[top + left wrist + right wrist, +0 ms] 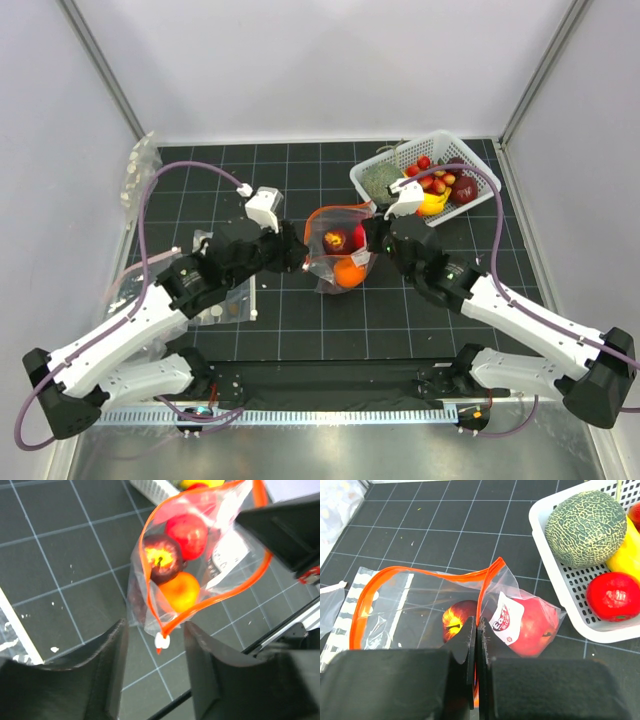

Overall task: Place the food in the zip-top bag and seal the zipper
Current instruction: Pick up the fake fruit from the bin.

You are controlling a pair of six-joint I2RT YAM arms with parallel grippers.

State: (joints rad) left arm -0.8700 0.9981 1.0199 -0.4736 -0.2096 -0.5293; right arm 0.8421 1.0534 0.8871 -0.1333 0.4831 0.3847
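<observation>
Food weighs down the limp, slippery zip-top bag mid-desk. Right gripper pinches its zipper rim; left gripper gapes around the stiffer slider end, probably the surest hold.

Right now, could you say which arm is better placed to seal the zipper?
Probably left: the left gripper, open, straddles the white slider of the zipper; the right gripper is shut on the bag, steadying it.
</observation>
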